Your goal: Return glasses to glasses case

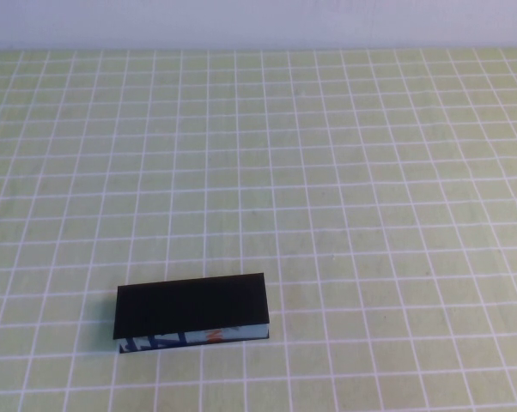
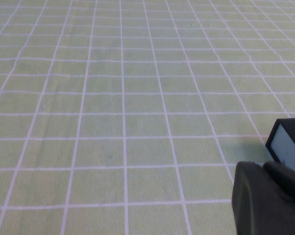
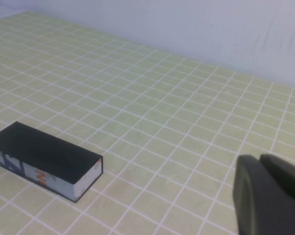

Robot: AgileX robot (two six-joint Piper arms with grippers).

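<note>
The glasses case (image 1: 192, 311) is lying closed on the green-gridded counter (image 1: 344, 189), toward the near left in the high view, its black top facing up and its light blue printed band facing the robot. The glasses are showing in none of the three views, so where they are cannot be told; judging from the shut lid, they may already be sitting inside.

The left hand (image 2: 267, 198) is appearing only as a dark edge in its own wrist view, close to one end of the case (image 2: 287, 144) and not touching it as far as can be seen. The right hand (image 3: 267, 196) is showing the same way in its wrist view, well apart from the case (image 3: 44, 159). Both hands are closed, and neither is reaching into the high view.

The risk from here is the left hand, being so near the case end, nudging or skidding the light box across the smooth cloth. If the lid is only resting shut, such a bump could be popping it open.
</note>
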